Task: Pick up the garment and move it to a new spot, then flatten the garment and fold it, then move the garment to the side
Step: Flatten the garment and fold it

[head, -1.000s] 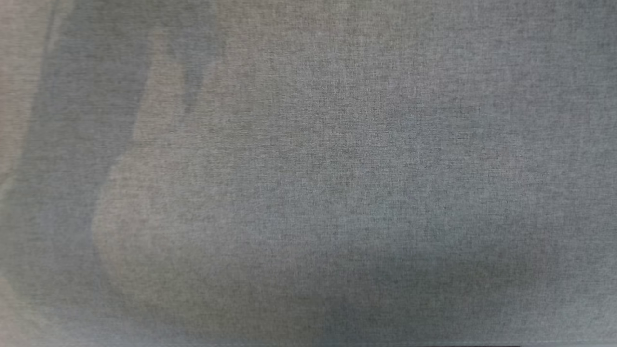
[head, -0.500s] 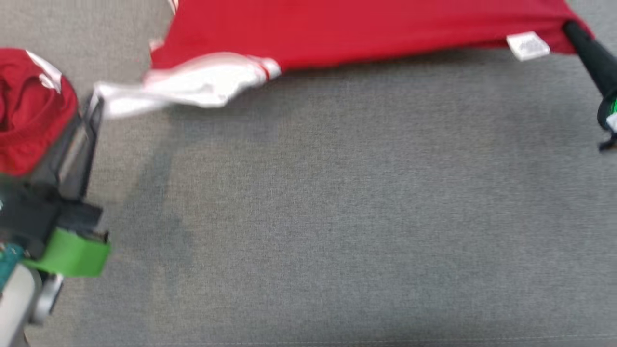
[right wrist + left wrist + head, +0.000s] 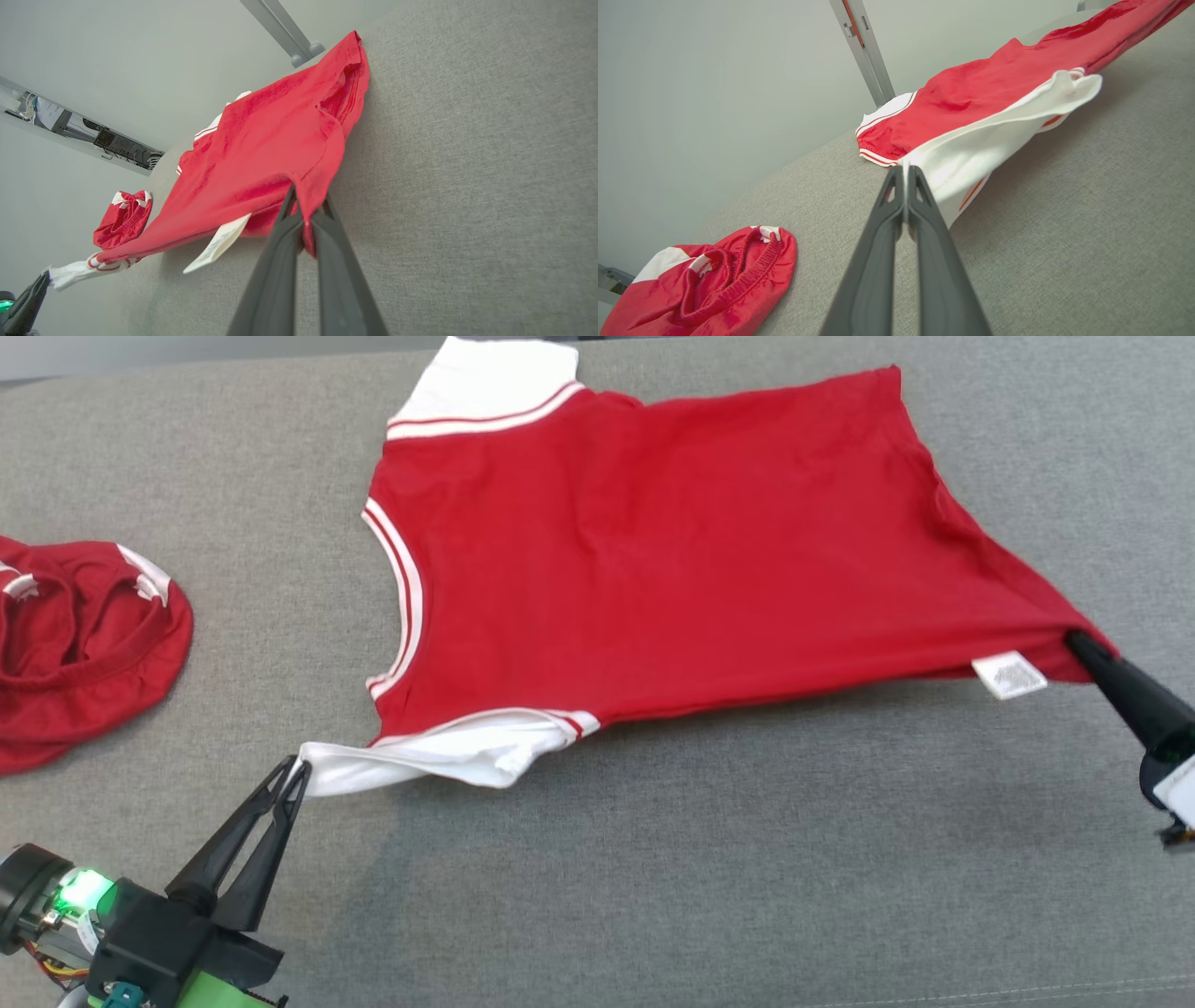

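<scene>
tautly, left hand (image 3: 297,766) and right hand (image 3: 1075,640) pinch garment (image 3: 653,551) edges.

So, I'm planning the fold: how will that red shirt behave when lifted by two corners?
Probably floppy: the red shirt sags between the left gripper, on its white sleeve, and the right gripper, on its hem corner. Likely light: fingertip pinches alone lift its near edge.

- The crumpled red shorts (image 3: 84,644) run off the head view's left edge.
- The right gripper (image 3: 1074,639) is cut by the right edge, its tips buried in the garment (image 3: 653,541) hem.
- The white label (image 3: 1008,674) carries print too small to read.
</scene>
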Controlling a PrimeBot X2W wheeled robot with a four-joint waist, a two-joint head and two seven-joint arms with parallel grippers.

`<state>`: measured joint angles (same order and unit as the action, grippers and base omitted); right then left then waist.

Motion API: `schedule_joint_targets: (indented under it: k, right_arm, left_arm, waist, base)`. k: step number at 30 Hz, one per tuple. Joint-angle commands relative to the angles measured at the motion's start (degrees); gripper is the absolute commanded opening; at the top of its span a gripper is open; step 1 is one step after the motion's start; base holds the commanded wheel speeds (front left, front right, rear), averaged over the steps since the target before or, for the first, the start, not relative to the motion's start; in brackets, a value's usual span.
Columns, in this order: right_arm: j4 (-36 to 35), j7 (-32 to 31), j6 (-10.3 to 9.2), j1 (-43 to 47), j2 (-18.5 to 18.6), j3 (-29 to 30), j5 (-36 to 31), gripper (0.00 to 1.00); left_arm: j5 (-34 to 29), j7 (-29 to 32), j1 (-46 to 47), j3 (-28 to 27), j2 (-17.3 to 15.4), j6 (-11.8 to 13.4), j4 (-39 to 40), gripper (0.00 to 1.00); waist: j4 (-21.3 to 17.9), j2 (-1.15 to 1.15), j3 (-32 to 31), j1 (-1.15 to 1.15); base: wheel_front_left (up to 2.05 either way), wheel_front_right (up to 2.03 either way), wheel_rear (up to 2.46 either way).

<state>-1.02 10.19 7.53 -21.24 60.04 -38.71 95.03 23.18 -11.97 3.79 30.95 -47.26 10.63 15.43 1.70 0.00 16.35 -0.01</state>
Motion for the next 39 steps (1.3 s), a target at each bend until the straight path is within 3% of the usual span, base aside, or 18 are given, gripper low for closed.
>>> schedule_joint_targets:
  k: [1,5,10,18,31,32,33,34,35,36,37,38,39]
  right_arm:
    - [-0.7,0.4,-0.07,1.5,0.4,-0.2,-0.5,0.00]
    - [-1.3,0.0,-0.08,1.8,-0.1,0.0,-1.4,0.00]
    - [1.2,-2.0,-0.07,-2.4,-2.1,-0.3,-4.0,0.00]
    - [7.9,-5.9,-0.07,-11.7,-6.5,-0.6,-6.6,0.00]
    - [13.9,-6.9,-0.07,-22.4,-9.1,-1.8,-11.0,0.00]
    - [14.2,-7.0,-0.07,-23.0,-9.2,-2.2,-11.6,0.13]
    - [14.5,-6.9,-0.07,-23.4,-9.3,-2.6,-12.1,0.39]
    - [14.8,-6.7,-0.07,-23.8,-9.2,-3.0,-12.8,0.78]
    - [15.2,-6.3,-0.07,-24.2,-9.2,-3.4,-13.4,1.00]
    - [15.5,-5.7,-0.07,-24.5,-9.2,-3.9,-14.1,1.00]
    - [15.7,-5.3,-0.07,-24.6,-9.0,-4.3,-14.6,1.00]
    - [15.7,-4.8,-0.07,-24.5,-8.8,-4.8,-15.0,1.00]
    - [15.6,-4.2,-0.07,-24.2,-8.5,-5.0,-15.2,1.00]
  left_arm:
    - [0.4,0.2,-1.0,-0.2,-0.5,0.7,0.6,0.00]
    - [-0.4,1.1,1.0,-0.3,-0.7,0.3,1.0,0.00]
    - [-1.2,2.0,7.5,0.3,1.1,-2.1,-1.1,0.00]
    - [-3.9,1.6,20.8,2.0,5.8,-6.6,-9.0,0.00]
    - [-9.1,-1.9,34.4,4.0,10.2,-10.1,-21.1,0.00]
    - [-9.3,-2.1,35.2,4.2,10.7,-10.3,-22.3,0.00]
    - [-9.4,-2.2,35.7,4.3,11.0,-10.4,-23.1,0.00]
    - [-9.4,-2.2,36.1,4.5,11.4,-10.6,-24.1,0.01]
    - [-9.5,-2.4,36.5,4.6,11.8,-10.7,-24.9,0.30]
    - [-9.3,-2.5,36.8,4.8,12.3,-11.1,-25.9,0.49]
    - [-9.1,-2.6,36.9,4.9,12.6,-11.1,-26.5,0.92]
    - [-9.2,-2.8,37.0,5.1,12.9,-11.2,-27.2,1.00]
    - [-9.2,-2.8,36.9,5.2,13.2,-11.3,-27.6,1.00]
  waist:
    - [-0.4,0.00,-1.0,0.01]
    - [-0.7,0.00,0.0,0.01]
    - [-0.5,0.00,2.9,0.01]
    - [1.1,0.00,8.8,0.01]
    - [2.6,0.00,16.0,0.01]
    - [2.7,0.00,16.3,0.01]
    - [2.7,0.00,16.5,0.01]
    - [2.7,0.00,16.5,0.01]
    - [2.7,0.00,16.6,0.01]
    - [2.7,0.00,16.6,0.01]
    - [2.7,0.00,16.4,0.01]
    - [2.6,0.00,16.1,0.01]
    - [2.6,0.00,15.7,0.01]
  base:
    - [0.00,0.00,0.00]
    - [0.00,0.00,0.00]
    - [0.00,0.00,0.00]
    - [0.00,0.00,0.00]
    - [0.00,0.00,0.00]
    - [0.00,0.00,0.00]
    - [0.00,0.00,0.00]
    - [0.00,0.00,0.00]
    - [0.00,0.00,0.00]
    - [0.00,0.00,0.00]
    - [0.00,0.00,0.00]
    - [0.00,0.00,0.00]
    - [0.00,0.00,0.00]
